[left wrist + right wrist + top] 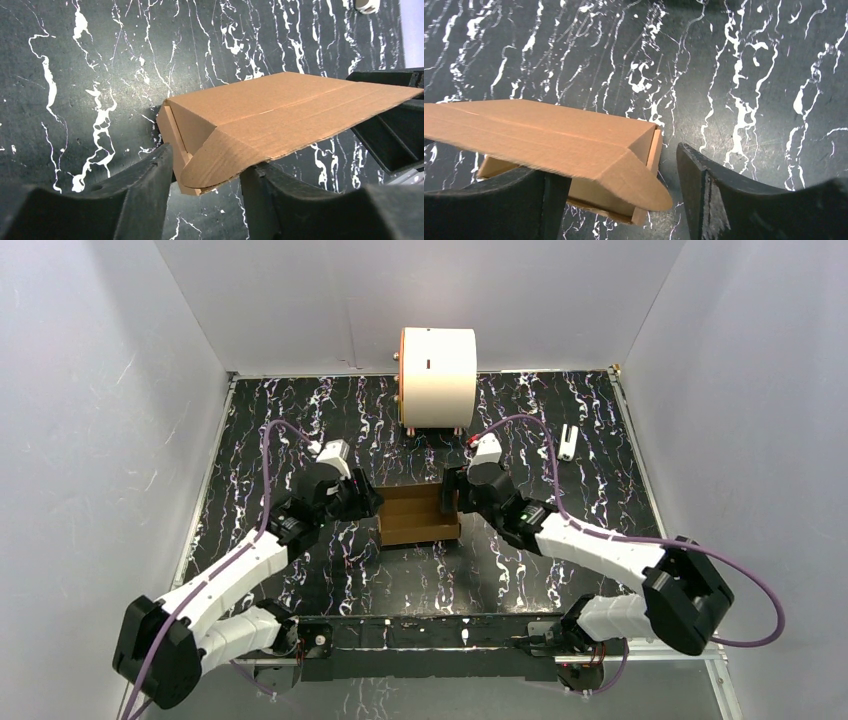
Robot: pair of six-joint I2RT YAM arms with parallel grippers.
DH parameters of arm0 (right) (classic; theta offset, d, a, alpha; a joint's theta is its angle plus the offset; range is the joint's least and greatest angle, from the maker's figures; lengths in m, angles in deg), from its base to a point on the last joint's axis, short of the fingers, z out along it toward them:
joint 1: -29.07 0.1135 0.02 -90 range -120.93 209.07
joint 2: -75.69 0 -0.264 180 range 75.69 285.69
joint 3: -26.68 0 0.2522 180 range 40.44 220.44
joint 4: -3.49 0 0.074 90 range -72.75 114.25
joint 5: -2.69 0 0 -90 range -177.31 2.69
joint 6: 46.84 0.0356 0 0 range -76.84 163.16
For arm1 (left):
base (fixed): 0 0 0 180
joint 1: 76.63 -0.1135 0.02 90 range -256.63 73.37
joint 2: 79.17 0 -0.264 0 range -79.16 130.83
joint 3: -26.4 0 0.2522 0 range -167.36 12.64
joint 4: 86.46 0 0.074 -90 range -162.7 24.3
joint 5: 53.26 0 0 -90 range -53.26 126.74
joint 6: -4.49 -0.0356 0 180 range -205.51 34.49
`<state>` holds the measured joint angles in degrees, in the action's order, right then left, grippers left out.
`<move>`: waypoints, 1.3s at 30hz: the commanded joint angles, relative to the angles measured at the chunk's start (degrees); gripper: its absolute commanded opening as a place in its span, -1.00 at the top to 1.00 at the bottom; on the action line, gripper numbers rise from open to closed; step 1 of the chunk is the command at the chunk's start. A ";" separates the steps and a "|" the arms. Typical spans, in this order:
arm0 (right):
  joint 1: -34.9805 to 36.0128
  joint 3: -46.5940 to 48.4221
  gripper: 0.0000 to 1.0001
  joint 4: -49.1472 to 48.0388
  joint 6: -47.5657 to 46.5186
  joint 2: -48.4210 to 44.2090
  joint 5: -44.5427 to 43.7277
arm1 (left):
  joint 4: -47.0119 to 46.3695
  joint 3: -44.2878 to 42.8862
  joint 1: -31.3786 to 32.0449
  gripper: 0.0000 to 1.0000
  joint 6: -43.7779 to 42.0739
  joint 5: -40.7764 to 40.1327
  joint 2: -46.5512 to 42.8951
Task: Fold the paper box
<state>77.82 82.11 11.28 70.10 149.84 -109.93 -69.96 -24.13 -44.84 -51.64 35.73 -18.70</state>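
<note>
At the centre of the black marbled table (560, 580) lies the paper box (420, 515), a low brown carton whose lid stands wide open, with a rounded tab folded down at each short end.

The left gripper (368, 502) is at the box's 9 o'clock end. In the left wrist view its jaws are partly spread, and the rounded tab (225, 157) and the end wall of the carton sit in the gap between them. One of its fingers (145, 185) lies just beside the box's corner, and the other is tucked under the tab's edge. Whether either pad actually presses the cardboard cannot be told, but nothing is pinched.

The right gripper (448, 502) is at the 3 o'clock end, with its jaws spread wide. In the right wrist view one of its fingers (524, 195) sits beneath the overhanging lid, while the other stands clear of the tab (639, 187), with bare table showing between them. It grips nothing.

A white cylinder (437, 377) with an orange rim stands at the box's 12 o'clock, well apart.
</note>
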 commanded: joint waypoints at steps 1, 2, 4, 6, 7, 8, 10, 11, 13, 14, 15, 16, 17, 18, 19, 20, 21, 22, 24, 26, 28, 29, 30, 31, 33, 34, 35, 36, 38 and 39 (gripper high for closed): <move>0.02 0.43 -0.73 0.41 -3.90 -5.27 3.46 | 4.26 -0.18 0.29 -0.06 -0.73 -0.14 -5.49; 0.00 0.49 -0.79 1.01 -4.70 -6.25 4.41 | 5.08 -0.27 0.29 -0.13 -0.83 -0.08 -6.41; -0.02 1.02 -0.94 2.55 -6.14 -8.20 6.35 | 6.54 0.00 0.29 -0.26 -0.91 0.65 -8.06; 0.00 2.01 -0.97 4.10 -7.52 -9.85 8.76 | 7.90 0.24 0.29 -0.37 -0.47 1.93 -9.70; 0.01 2.58 -0.97 4.87 -8.27 -10.56 10.03 | 8.42 0.48 0.29 -0.40 0.00 3.15 -10.67; 0.03 3.21 -0.97 5.66 -9.19 -11.13 11.10 | 9.02 0.63 0.29 -0.42 0.28 3.76 -11.67; 0.03 5.18 -0.96 8.58 -10.28 -11.69 11.50 | 10.69 0.22 0.29 -0.44 0.70 4.02 -13.90; 0.03 6.46 -0.96 9.74 -10.76 -11.81 11.33 | 11.63 -0.36 0.27 -0.45 0.73 3.77 -15.03; 0.03 9.40 -0.95 11.50 -11.62 -11.53 10.86 | 13.44 -2.20 0.21 -0.42 0.34 2.50 -16.86; 0.03 10.68 -0.93 12.12 -11.95 -11.12 10.38 | 14.22 -3.66 0.20 -0.41 -0.13 1.91 -17.15; 0.04 11.79 -0.91 12.72 -12.33 -10.68 9.82 | 15.11 -5.23 0.20 -0.39 -0.78 0.94 -17.17; 0.03 12.90 -0.89 13.09 -12.61 -9.86 9.07 | 15.91 -7.13 0.20 -0.37 -1.49 -0.29 -16.86; 0.03 13.79 -0.87 13.29 -12.92 -9.21 8.46 | 16.57 -8.96 0.20 -0.35 -2.36 -0.95 -16.25; 0.01 14.59 -0.86 13.28 -13.34 -8.55 8.05 | 17.07 -10.67 0.20 -0.33 -3.42 -1.38 -15.47; 0.00 15.34 -0.85 13.39 -13.59 -7.85 7.67 | 17.30 -12.21 0.20 -0.32 -4.34 -1.90 -14.36; 0.02 16.02 -0.84 13.56 -13.84 -7.07 7.37 | 17.49 -13.37 0.20 -0.31 -5.27 -2.08 -13.03; -0.02 16.55 -0.82 13.87 -14.07 -6.30 7.14 | 17.75 -14.53 0.20 -0.29 -5.96 -2.10 -11.55; 0.02 17.00 -0.80 14.27 -14.27 -5.38 7.09 | 17.85 -15.44 0.20 -0.28 -6.46 -1.77 -9.86; 0.03 17.65 -0.79 15.46 -14.42 -3.95 6.67 | 17.89 -16.68 0.20 -0.24 -6.75 -0.54 -6.87; 0.03 17.37 -0.77 16.32 -14.37 -3.10 6.59 | 17.51 -16.84 0.20 -0.18 -6.67 0.95 -4.60; 0.03 16.63 -0.75 16.83 -14.17 -2.64 6.81 | 17.49 -16.56 0.20 -0.11 -6.47 3.39 -2.86; 0.03 16.14 -0.75 17.10 -14.04 -2.57 7.21 | 17.51 -16.17 0.25 -0.08 -6.31 3.99 -2.28; 0.03 15.71 -0.75 17.34 -13.86 -2.52 7.75 | 17.48 -15.70 0.21 -0.05 -5.94 4.57 -1.90; 0.02 15.26 -0.74 17.46 -13.62 -2.52 8.35 | 17.35 -15.17 0.20 0.00 -5.54 5.21 -1.66; 0.03 14.02 -0.73 17.62 -13.19 -2.60 9.47 | 17.21 -14.02 0.20 0.08 -4.80 6.93 -1.34; 0.03 13.58 -0.73 17.66 -12.83 -2.65 9.82 | 17.14 -13.32 0.20 0.10 -4.37 7.61 -1.24; 0.03 12.77 -0.73 17.71 -12.54 -2.75 10.14 | 17.11 -12.65 0.21 0.15 -3.93 8.40 -1.27; 0.03 12.14 -0.72 17.69 -12.18 -2.84 10.43 | 17.00 -11.84 0.22 0.18 -3.41 8.96 -1.31; 0.03 10.61 -0.72 17.40 -11.36 -3.10 11.13 | 16.59 -10.12 0.20 0.25 -2.34 9.98 -1.93; 0.03 9.76 -0.72 17.22 -10.79 -3.27 11.40 | 16.25 -9.09 0.20 0.27 -1.87 10.54 -2.20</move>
<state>77.82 94.18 29.48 57.40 148.01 -100.20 -53.44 -35.93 -44.84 -55.62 42.07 -19.05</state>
